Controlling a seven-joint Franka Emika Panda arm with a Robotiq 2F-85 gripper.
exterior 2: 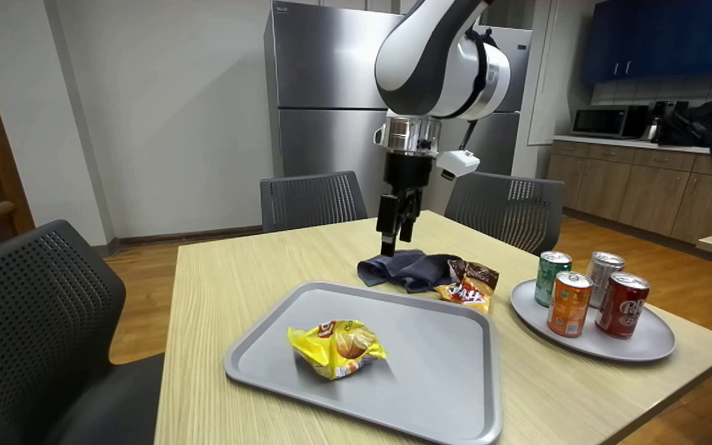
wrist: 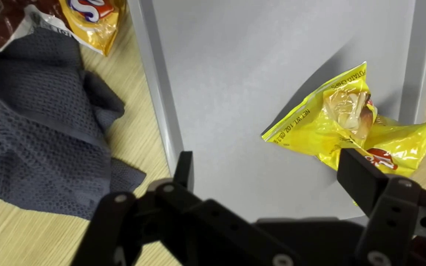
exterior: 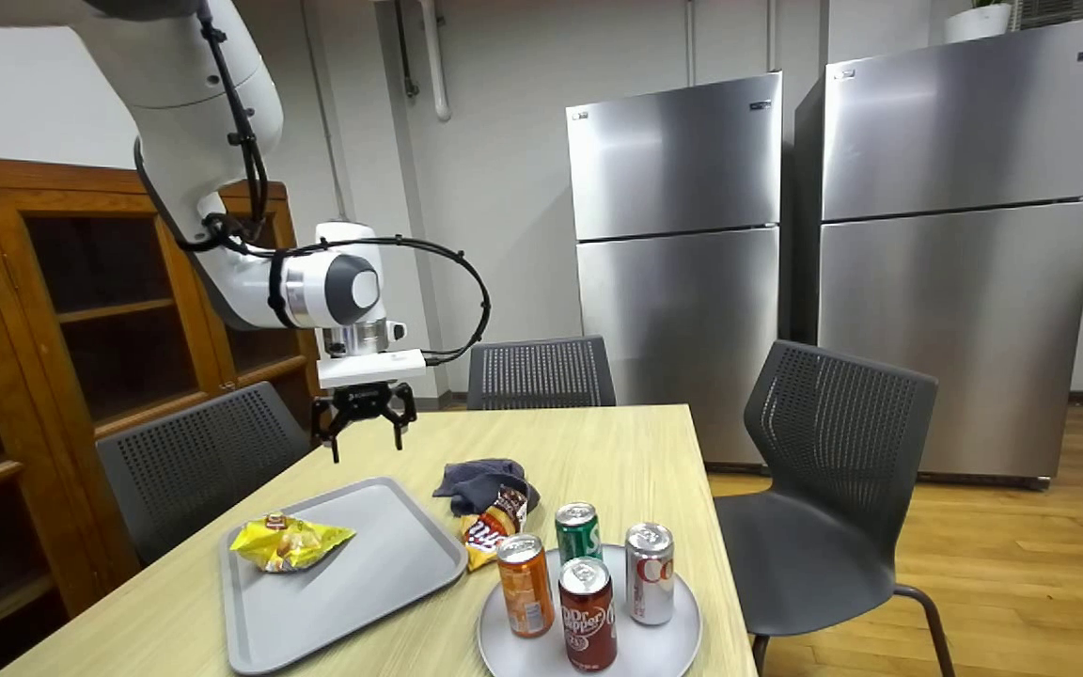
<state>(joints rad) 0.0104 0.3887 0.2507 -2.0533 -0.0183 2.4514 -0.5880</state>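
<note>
Above the table, the hand is suspended, spread wide; a yellow potato-chip bag is supported by the gray tray; a towel is crumpled nearby.

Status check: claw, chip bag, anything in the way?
Claw open, holding nothing, raised above the table. Yellow chip bag on the gray tray, untouched. No obstacle seen between claw and bag; dark towel lies beside the tray.

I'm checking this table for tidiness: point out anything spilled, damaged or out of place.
No spill or damage shows. The dark cloth lies crumpled on the table, right against the brown and orange snack bag, which looks untidy; the yellow chip bag sits askew toward one side of the tray.
</note>
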